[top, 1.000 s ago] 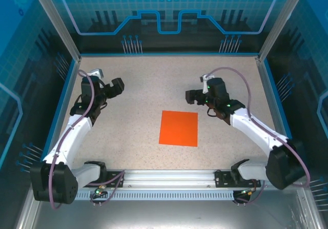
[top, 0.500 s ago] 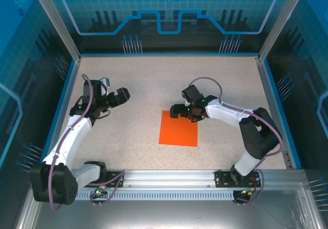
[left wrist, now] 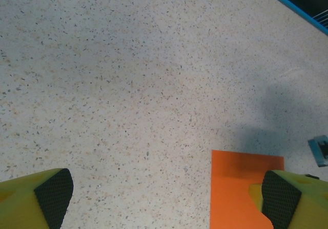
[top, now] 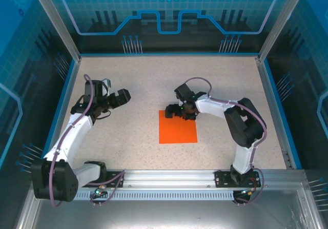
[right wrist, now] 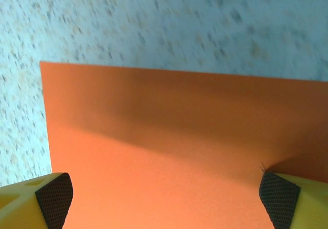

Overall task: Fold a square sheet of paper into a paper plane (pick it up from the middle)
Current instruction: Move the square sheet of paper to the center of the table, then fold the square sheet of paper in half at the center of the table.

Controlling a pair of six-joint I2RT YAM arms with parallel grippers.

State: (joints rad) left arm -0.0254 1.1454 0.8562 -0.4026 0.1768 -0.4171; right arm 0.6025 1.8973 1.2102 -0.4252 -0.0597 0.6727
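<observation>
Approach to the first pick-up is judged to be the step in hand, since the square sheet of paper (top: 178,128) is seen lying flat and uncreased on the desk (top: 143,80), a little toward the near edge and right of centre, loose on the surface and in no tray or box. No fold has been made, so the task is judged to be at its very start. The right gripper (top: 175,111) is held low over the far edge of the sheet, near its far-left corner; in the right wrist view its fingers (right wrist: 54,195) are spread wide apart with nothing between them, and the orange surface is spanned from one pad to the other. Whether the pads touch the paper cannot be told. The left gripper (top: 123,97) is held above bare desk toward the left edge, well apart from the sheet, and its fingers (left wrist: 54,195) are likewise spread wide and empty; a corner of the sheet is caught past its right pad. For the next move, the right gripper would need to be brought from the far edge to the middle of the sheet and lowered until both pads press the paper, then closed gently so that a ridge is pinched up. Thin flat paper is likely to slide or be missed if the pads are not seated first.
</observation>
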